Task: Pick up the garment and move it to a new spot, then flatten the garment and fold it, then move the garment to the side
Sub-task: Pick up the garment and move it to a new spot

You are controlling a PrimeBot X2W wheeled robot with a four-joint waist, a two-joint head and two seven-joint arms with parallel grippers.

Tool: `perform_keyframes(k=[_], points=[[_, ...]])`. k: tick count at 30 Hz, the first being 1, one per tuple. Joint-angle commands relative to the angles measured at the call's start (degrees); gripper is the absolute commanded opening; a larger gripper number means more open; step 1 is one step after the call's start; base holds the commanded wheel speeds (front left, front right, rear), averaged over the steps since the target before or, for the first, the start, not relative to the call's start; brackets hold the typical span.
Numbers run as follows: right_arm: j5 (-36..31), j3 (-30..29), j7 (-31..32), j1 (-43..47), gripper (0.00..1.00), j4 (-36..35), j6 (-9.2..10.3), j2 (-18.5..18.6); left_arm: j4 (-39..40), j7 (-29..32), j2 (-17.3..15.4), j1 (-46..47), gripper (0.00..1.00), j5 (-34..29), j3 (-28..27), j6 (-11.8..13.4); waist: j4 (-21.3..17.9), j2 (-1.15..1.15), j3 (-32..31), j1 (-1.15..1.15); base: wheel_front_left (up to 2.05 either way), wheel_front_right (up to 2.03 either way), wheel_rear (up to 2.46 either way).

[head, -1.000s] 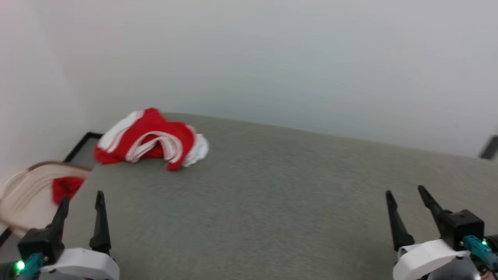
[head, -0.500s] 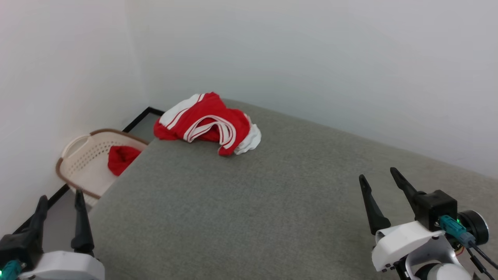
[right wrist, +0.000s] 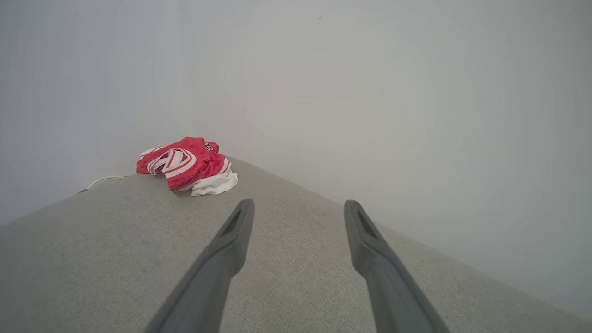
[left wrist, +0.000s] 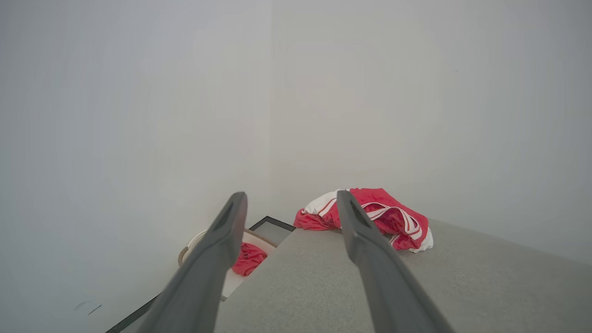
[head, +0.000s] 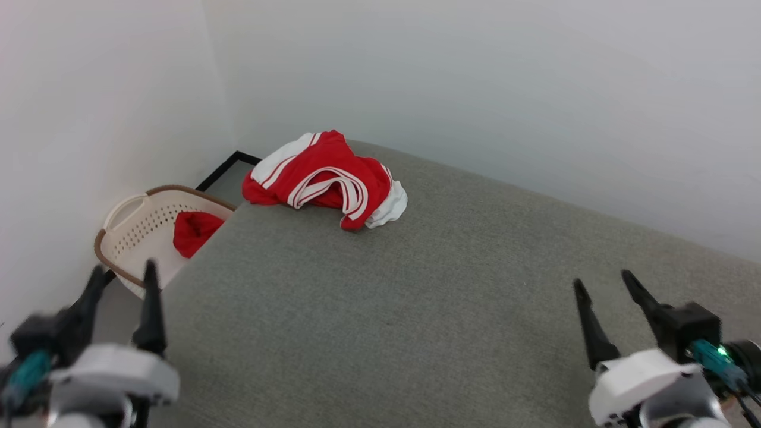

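Red garment lies crumpled at the far left corner of the grey fabric top; left gripper and right gripper hover well apart from it, both spread wide, empty.

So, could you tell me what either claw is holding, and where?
Nothing is held: the left claw and right claw stand open, the garment untouched.
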State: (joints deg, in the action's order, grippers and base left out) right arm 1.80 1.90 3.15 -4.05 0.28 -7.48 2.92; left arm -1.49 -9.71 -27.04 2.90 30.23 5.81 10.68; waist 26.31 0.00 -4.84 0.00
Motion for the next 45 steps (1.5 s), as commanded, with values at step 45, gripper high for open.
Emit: perform_keyframes(k=[45], points=[[-2.24,-1.04,12.52,-11.74,1.00,-26.82,-0.02,4.88,-49.44,47.86,-8.85,64.67,1.00,12.64,7.36,-14.09,-25.63,0.00,41.85,0.00,0.00,0.00,0.00]])
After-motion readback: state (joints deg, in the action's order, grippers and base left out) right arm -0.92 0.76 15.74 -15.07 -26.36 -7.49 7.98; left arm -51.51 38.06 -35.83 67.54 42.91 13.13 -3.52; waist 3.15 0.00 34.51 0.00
